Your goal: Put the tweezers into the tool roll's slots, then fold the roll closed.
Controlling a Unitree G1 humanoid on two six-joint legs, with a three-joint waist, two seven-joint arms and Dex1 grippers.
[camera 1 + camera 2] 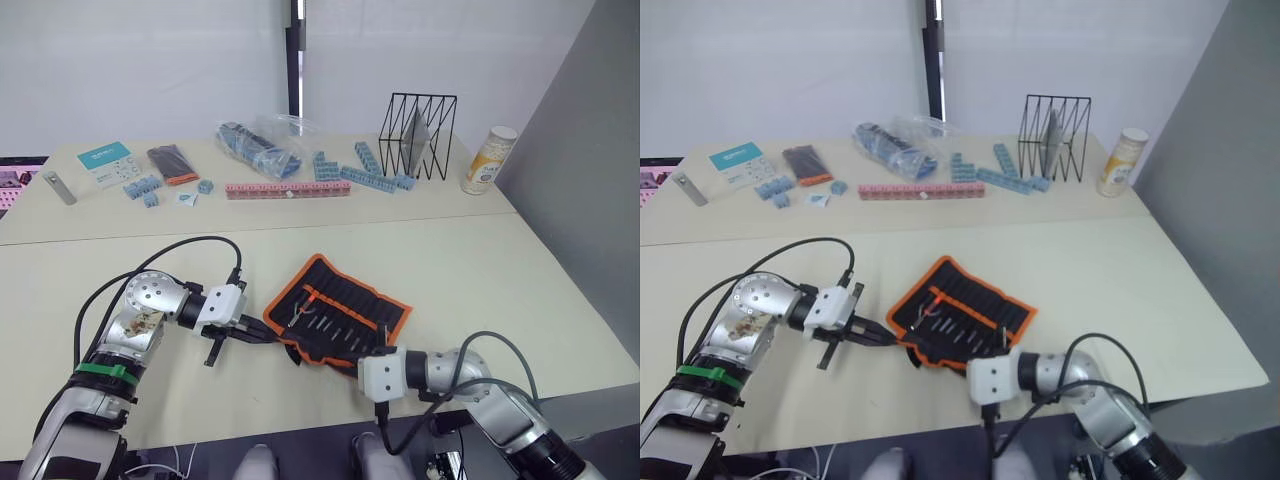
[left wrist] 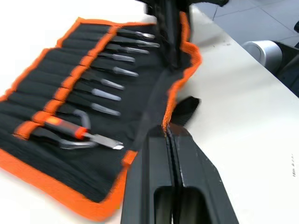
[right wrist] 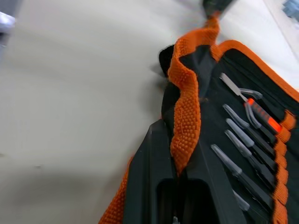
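The tool roll lies open on the near table, black with orange edging. Several tweezers sit in its slots, tips showing in a row, also visible as tweezers from the right wrist. An orange-handled tool lies near one end. My left gripper is shut on the roll's near edge at its left corner, pinching the orange edging. My right gripper is shut on the same near edge further right, and the orange edging rises puckered from between its fingers.
On the far table stand a black wire rack, a can, a plastic bag, blue bricks, a pink strip, a small flat black-and-orange box and a card. Bare tabletop surrounds the roll.
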